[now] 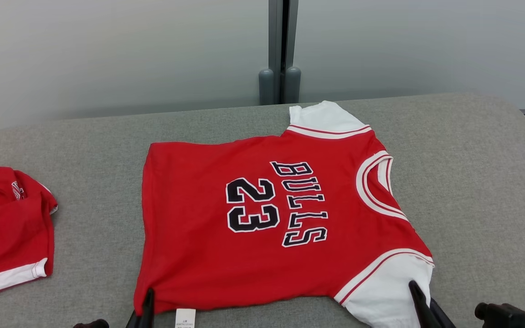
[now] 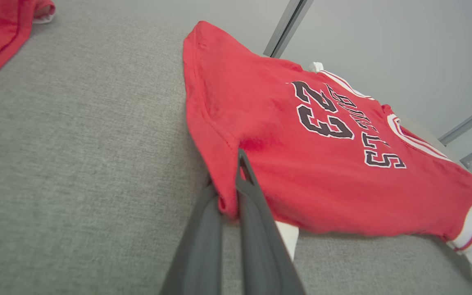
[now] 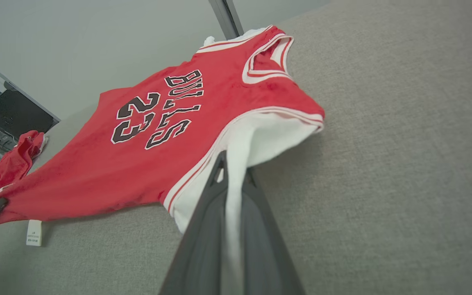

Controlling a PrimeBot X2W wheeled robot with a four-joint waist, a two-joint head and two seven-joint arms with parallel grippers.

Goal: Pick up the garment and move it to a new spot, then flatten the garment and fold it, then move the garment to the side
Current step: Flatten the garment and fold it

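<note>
- The red shirt (image 1: 267,214) lies spread out print-side up in the middle of the head view on the grey padded surface (image 1: 472,182). Its neck points to the right of the frame and its hem to the left.
- The left claw (image 1: 146,307), at the bottom edge left of centre, is clenched on the near hem corner. In its own wrist view the left claw (image 2: 228,192) only has a small nub of red cloth pinched, so I reckon a brisk lift could pop it free.
- The right claw (image 1: 419,296), at the bottom right, is clamped on the white sleeve (image 1: 390,287). In its wrist view the right claw (image 3: 236,172) has the cloth bunched between the fingers.
- A sleeve is stretchy and loose, so pulling there might just drag the sleeve out instead of carrying the body.
- If one grip lets go mid-fold, the shirt would probably swing off the other one and crumple, and the flattening is wasted.
- With uneven height or speed between the two arms, I'd guess the fold comes out crooked, with the number skewed.
- The care label (image 1: 185,317) pokes out under the near side edge, near the left claw. It could get trapped or flipped into the fold.
- The other red garment (image 1: 7,228) is heaped at the left edge of the frame. A shirt shoved that way later might land on it or drag it along.
</note>
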